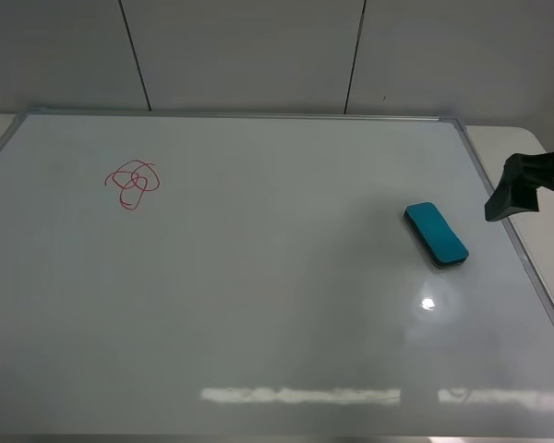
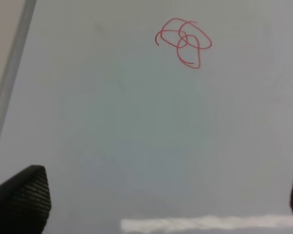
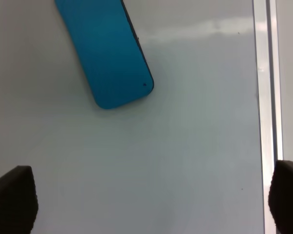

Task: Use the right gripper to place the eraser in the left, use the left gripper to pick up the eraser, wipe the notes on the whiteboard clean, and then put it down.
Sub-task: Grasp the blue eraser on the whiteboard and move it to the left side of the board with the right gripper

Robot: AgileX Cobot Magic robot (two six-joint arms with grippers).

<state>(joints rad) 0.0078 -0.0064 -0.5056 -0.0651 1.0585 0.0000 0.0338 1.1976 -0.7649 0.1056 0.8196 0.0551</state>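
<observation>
The eraser [image 1: 436, 236] lies flat on the whiteboard [image 1: 258, 305] near its right edge, well apart from the red notes [image 1: 132, 183] at the far left. The right gripper [image 3: 149, 200] hovers just beside it, jaws spread wide and empty. The left gripper [image 2: 158, 197] is equally wide open, holding nothing.

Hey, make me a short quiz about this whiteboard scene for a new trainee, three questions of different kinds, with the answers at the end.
1. True or false: the teal-blue oblong eraser lies on top of the red looping marker scribble.
2. The black two-jaw right gripper is: A) shut on the eraser; B) open, apart from the eraser; C) pressing on the scribble.
3. Fill in: in the high view, the scribble is on the ___ half of the large glossy white whiteboard.
Key: 1 false; 2 B; 3 left.
</observation>
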